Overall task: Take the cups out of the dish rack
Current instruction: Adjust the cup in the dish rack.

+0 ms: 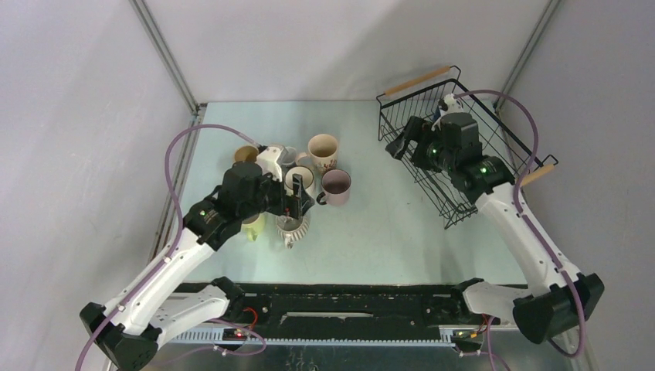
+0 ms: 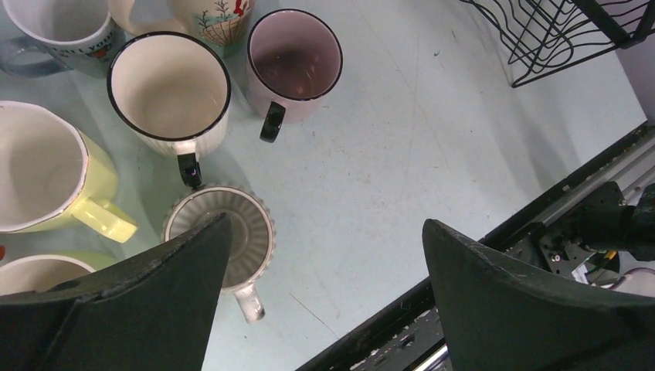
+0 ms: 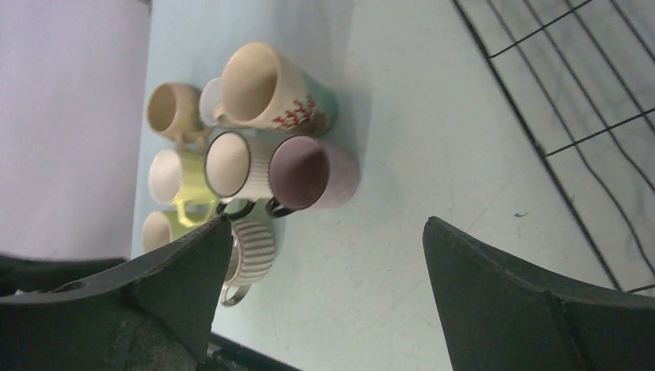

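Note:
Several cups stand bunched on the table's left half: a tan cup (image 1: 246, 153), a floral cup (image 1: 323, 151), a cream black-rimmed cup (image 1: 300, 180), a mauve cup (image 1: 336, 185), a yellow-green cup (image 2: 39, 166) and a ribbed cup (image 1: 293, 226). My left gripper (image 2: 326, 224) hangs open just above the ribbed cup (image 2: 251, 232), holding nothing. The black wire dish rack (image 1: 456, 202) sits tilted at the right. My right gripper (image 1: 398, 147) is open and empty at the rack's left side. The right arm hides much of the rack's inside.
The rack's wooden handles (image 1: 417, 79) stick out at its far and near right ends. A black rail (image 1: 347, 305) runs along the table's near edge. Grey walls and metal posts close in the table on three sides.

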You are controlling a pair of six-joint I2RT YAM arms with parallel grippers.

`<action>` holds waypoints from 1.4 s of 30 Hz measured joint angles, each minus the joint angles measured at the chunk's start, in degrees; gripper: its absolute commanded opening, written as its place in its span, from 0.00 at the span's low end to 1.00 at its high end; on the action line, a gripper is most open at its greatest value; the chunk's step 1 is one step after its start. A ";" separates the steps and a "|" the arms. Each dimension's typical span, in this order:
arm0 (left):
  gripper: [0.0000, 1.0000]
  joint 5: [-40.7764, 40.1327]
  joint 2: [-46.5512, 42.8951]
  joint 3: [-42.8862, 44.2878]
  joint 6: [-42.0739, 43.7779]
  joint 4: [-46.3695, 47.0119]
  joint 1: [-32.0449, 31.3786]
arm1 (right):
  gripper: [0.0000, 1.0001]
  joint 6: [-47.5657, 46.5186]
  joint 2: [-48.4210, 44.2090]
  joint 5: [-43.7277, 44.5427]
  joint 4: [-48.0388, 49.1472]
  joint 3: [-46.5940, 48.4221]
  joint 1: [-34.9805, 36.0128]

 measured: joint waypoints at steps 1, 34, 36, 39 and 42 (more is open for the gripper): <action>1.00 0.00 0.00 0.09 0.61 -0.04 0.02 | 1.00 0.00 0.90 0.15 -0.02 0.31 -0.85; 1.00 -1.25 -4.74 -0.24 3.48 2.23 0.63 | 0.97 3.37 45.40 13.60 3.50 33.51 -21.38; 1.00 -1.20 -4.55 -0.24 3.48 2.25 0.63 | 0.97 4.31 48.02 14.47 3.80 35.63 -22.32; 1.00 -1.11 -3.96 -0.24 3.48 2.27 0.63 | 0.97 4.98 51.43 15.10 4.07 38.88 -23.56; 1.00 -0.74 -3.02 -0.24 3.48 2.27 0.63 | 0.97 5.27 54.90 15.28 4.17 42.91 -24.92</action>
